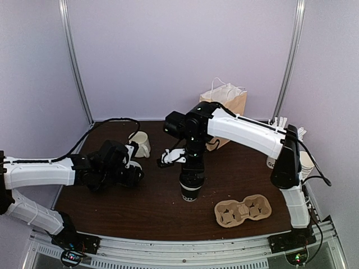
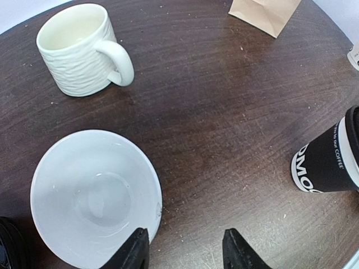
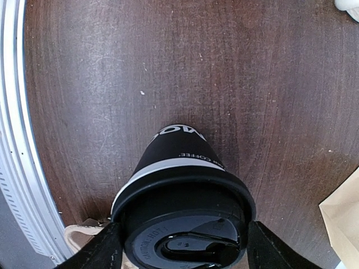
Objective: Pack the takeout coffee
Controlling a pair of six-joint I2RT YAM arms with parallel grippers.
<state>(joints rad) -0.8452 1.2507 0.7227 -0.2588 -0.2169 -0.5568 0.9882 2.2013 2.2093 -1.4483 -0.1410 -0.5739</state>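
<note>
Takeout coffee (image 3: 185, 179), scuffed brown table (image 1: 140, 208) (lilac walls (image 1: 168, 56)).

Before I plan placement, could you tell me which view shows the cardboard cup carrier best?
The top external view: it shows the whole cardboard cup carrier, wells empty. The right wrist view catches only a pale corner at its bottom edge; the left wrist view does not show it.

Dark table (image 1: 140, 207) carries mug (image 1: 140, 144), bowl (image 2: 95, 196), carrier (image 1: 243, 210), bag (image 1: 233, 103).

Matt black paper cup (image 3: 174, 151) with glossy plastic lid (image 3: 185, 235) on scuffed dark wood-grain table (image 3: 112, 67).
</note>
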